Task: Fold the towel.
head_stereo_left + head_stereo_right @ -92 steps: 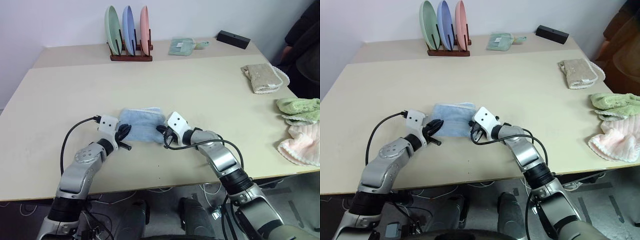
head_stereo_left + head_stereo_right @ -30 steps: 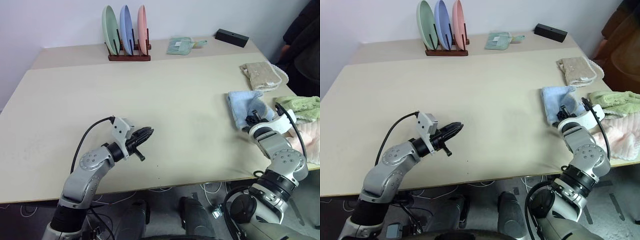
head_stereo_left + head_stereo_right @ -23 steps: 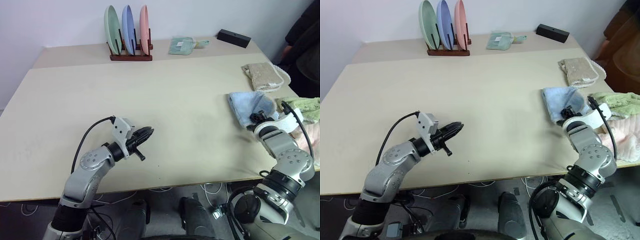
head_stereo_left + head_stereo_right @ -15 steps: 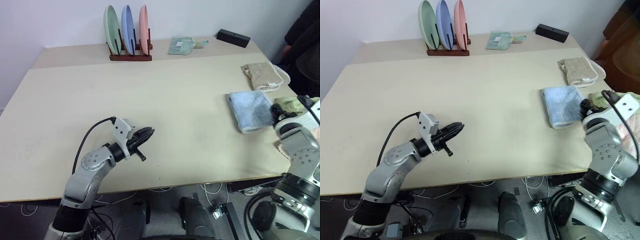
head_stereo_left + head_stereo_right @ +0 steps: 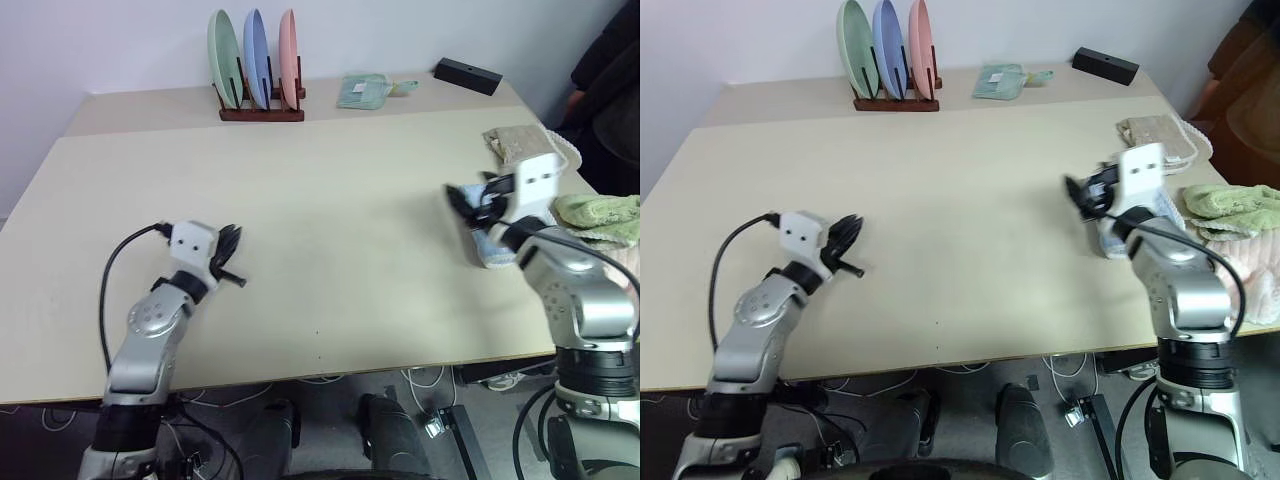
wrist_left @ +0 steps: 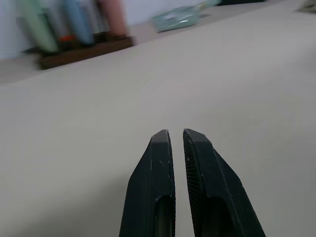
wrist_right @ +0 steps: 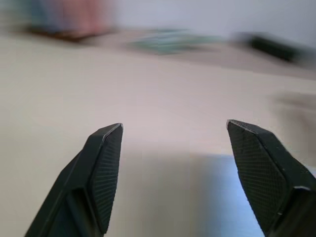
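Your towel lies folded on the tabletop toward its right side, mostly hidden behind your right arm; only a light blue strip of it shows beside the wrist, and a patch of blue lies between the fingers in the right wrist view. Your right pincer hangs above that spot with its two black fingers spread wide and nothing between them.

Your left pincer sits low over the near left part of the tabletop, well apart from the towel, its fingers pressed almost together with just a thin slit between them and nothing gripped.

The one holder on the tabletop is the dark wooden plate rack at the far edge. It carries three plates standing on edge in a row: a green plate, a blue plate and a pink plate, each in its own slot.

To the right of the rack you have a pale green dustpan, and beyond it a black box near the far right corner. A beige quilted cloth lies folded by the right edge, just beyond your right wrist. Nearer to you along that edge is a fluffy light green towel.
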